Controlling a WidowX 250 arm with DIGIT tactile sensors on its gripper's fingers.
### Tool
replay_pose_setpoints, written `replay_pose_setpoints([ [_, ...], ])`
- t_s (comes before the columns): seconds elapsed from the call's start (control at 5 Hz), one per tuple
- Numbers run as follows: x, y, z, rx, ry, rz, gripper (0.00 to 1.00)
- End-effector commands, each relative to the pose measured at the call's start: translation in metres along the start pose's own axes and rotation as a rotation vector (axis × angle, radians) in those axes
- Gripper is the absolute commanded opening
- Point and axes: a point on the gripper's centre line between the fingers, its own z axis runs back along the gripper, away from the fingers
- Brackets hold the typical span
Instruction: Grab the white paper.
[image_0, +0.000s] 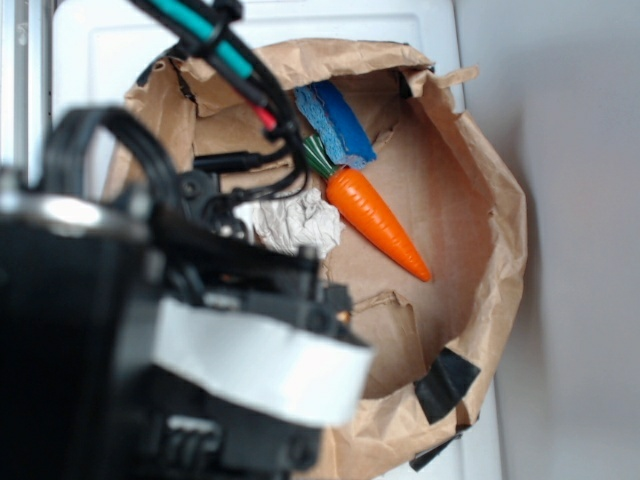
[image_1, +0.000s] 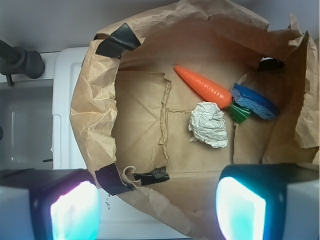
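The white paper (image_1: 209, 124) (image_0: 295, 222) is a crumpled off-white wad lying on the floor of the brown paper bag (image_1: 140, 125) (image_0: 455, 200), just beside the leafy end of the orange carrot (image_1: 203, 86) (image_0: 378, 220). My gripper (image_1: 157, 207) hangs above the bag's near edge, open, with nothing between its glowing pads (image_1: 74, 210). The wad lies well ahead of the fingertips, toward the right pad's side. In the exterior view the arm's black body hides the wad's left side.
A blue sponge (image_1: 255, 101) (image_0: 335, 122) rests at the carrot's green top against the bag wall. Black tape patches (image_1: 117, 41) hold the bag's torn rim. The bag sits on a white surface (image_1: 65, 100), with a grey sink (image_1: 22, 125) to the left.
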Motion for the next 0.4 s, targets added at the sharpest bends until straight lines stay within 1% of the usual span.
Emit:
replay_pose_setpoints([
  [0.0,0.021,0.016,-0.037,-0.012,-0.115,0.053,1.00],
  [0.2,0.032,0.023,-0.053,-0.013,-0.135,0.045,1.00],
])
